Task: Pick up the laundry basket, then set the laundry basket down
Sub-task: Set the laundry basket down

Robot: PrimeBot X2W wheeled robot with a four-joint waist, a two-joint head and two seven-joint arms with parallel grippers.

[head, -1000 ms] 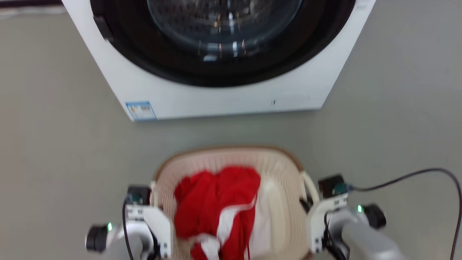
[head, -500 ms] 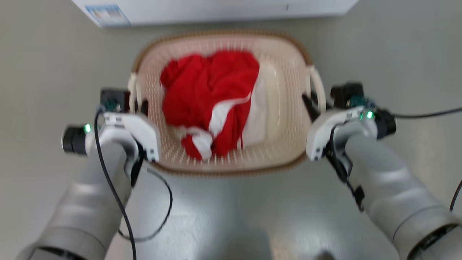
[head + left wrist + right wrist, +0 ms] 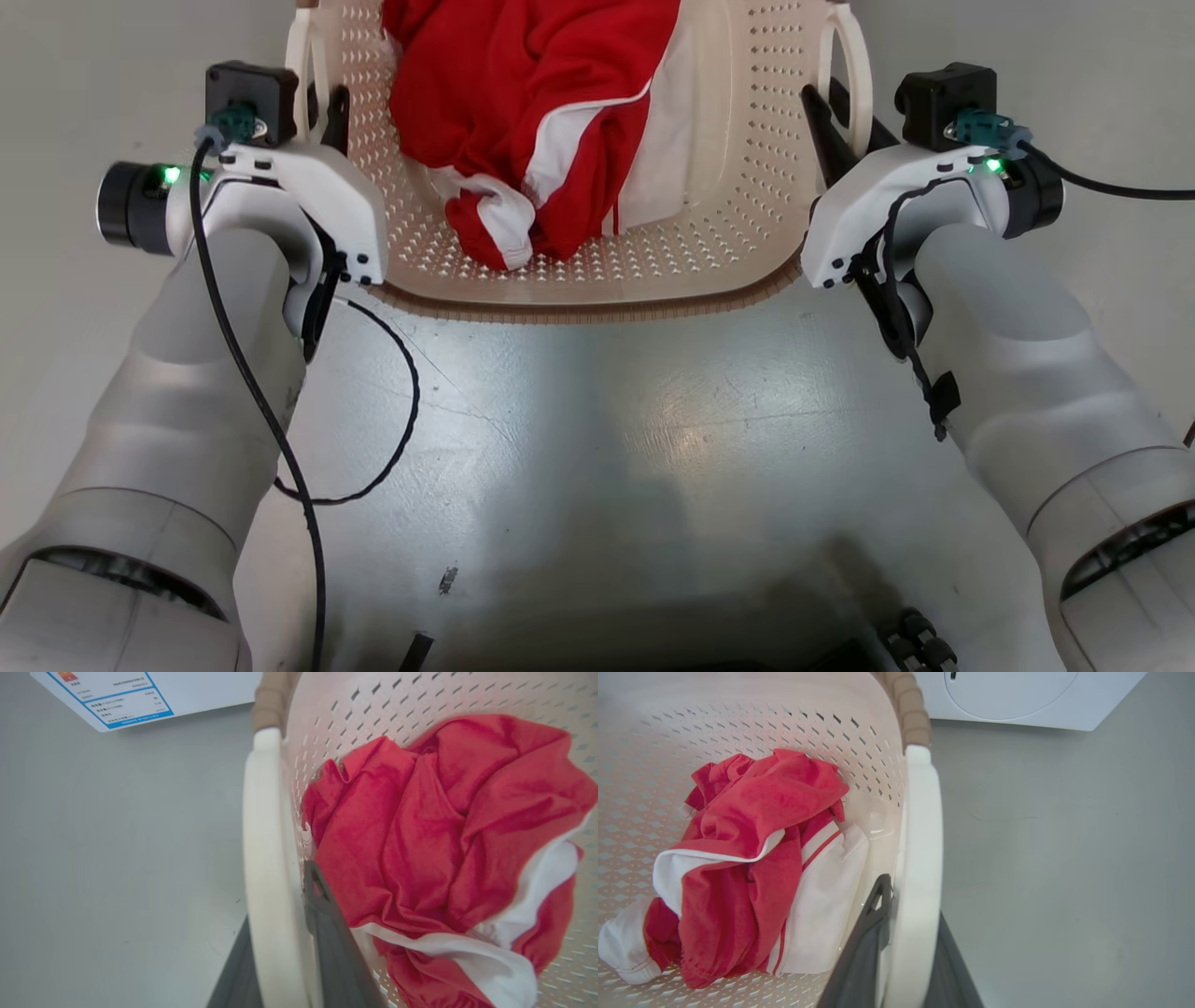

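Down tips the head camera; the laundry basket (image 3: 728, 233) now sits top-centre. Left end effector (image 3: 325, 105) and right end effector (image 3: 829, 101) both pinch its sides tight, probably lowering it.

You're seeing the laundry basket (image 3: 747, 187) showing smooth, perforated cream plastic, its rim (image 3: 579, 303) imitating brown weave. The red-and-white garment (image 3: 523, 93) inside is reading as soft, matt cloth. The floor (image 3: 1064, 858) is giving off a faint sheen, smooth and grey. The right forearm's casing (image 3: 1008, 308) is looking satin grey.
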